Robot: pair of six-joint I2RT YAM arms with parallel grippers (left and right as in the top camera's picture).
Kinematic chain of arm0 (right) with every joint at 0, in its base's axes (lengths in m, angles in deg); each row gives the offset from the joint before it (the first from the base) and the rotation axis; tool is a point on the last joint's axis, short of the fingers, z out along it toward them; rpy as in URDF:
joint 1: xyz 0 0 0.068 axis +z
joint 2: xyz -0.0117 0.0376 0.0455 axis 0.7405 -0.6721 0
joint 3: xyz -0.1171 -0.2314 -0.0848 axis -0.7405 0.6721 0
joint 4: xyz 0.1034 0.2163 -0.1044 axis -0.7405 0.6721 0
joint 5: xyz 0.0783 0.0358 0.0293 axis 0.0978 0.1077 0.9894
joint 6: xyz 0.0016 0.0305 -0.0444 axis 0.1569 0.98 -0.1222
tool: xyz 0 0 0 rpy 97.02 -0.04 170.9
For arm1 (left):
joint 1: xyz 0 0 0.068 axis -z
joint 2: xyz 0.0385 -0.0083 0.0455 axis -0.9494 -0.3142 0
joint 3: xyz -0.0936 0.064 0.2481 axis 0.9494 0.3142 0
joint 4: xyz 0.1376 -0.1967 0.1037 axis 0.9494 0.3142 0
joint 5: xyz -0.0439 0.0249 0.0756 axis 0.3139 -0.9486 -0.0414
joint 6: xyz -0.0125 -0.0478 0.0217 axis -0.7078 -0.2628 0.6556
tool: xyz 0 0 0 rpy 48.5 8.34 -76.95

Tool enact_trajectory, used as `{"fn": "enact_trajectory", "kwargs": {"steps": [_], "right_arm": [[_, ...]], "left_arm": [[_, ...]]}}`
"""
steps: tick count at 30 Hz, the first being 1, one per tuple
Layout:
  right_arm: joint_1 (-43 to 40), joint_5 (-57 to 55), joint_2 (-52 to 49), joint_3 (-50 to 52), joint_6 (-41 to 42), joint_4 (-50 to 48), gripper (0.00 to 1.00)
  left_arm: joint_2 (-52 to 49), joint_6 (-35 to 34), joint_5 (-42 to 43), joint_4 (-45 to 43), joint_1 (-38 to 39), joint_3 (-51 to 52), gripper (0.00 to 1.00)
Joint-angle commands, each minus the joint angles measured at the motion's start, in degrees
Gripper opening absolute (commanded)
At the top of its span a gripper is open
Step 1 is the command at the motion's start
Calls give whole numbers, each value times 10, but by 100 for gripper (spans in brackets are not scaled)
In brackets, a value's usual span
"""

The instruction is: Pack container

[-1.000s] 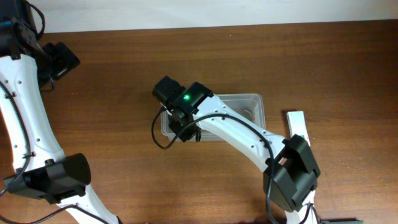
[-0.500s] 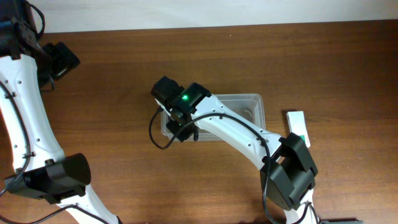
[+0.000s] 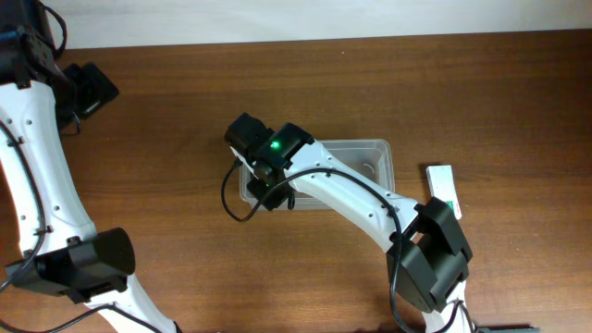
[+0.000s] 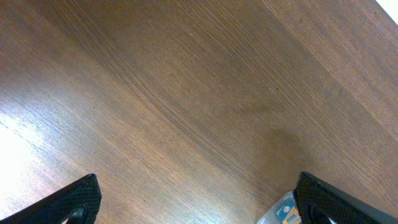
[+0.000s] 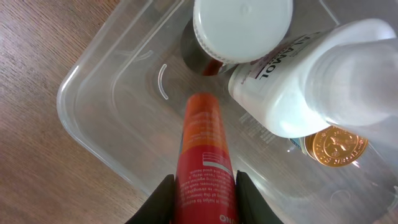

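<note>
Red tube (image 5: 204,155) over the container (image 5: 69,87).
My right jaws clench it, left jaws gape; I should lay it flat beside the bottle (image 5: 298,87).

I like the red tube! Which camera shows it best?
The right wrist view: the red tube fills the middle, held between the fingers over the tub. Overhead, the arm hides it. The left wrist view misses it.

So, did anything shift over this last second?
The right pincer, gripping a red tube, edged slightly to its left above the container. Nothing was grabbed or released. The container, the white carton and the left arm stayed put.
</note>
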Motion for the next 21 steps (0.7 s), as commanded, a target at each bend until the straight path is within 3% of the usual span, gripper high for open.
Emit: {"fn": "enact_trajectory", "kwargs": {"steps": [1, 15, 16, 17, 21], "right_arm": [[4, 17, -9, 10, -6, -5, 22], [4, 17, -9, 19, -5, -10, 22], [4, 17, -9, 19, -5, -10, 25], [4, 17, -9, 19, -5, -10, 37], [4, 17, -9, 19, -5, -10, 40]], "left_arm": [[5, 9, 2, 0, -1, -6, 100], [5, 9, 2, 0, -1, -6, 100], [5, 9, 2, 0, -1, -6, 100], [5, 9, 2, 0, -1, -6, 100], [5, 9, 2, 0, -1, -6, 100]]}}
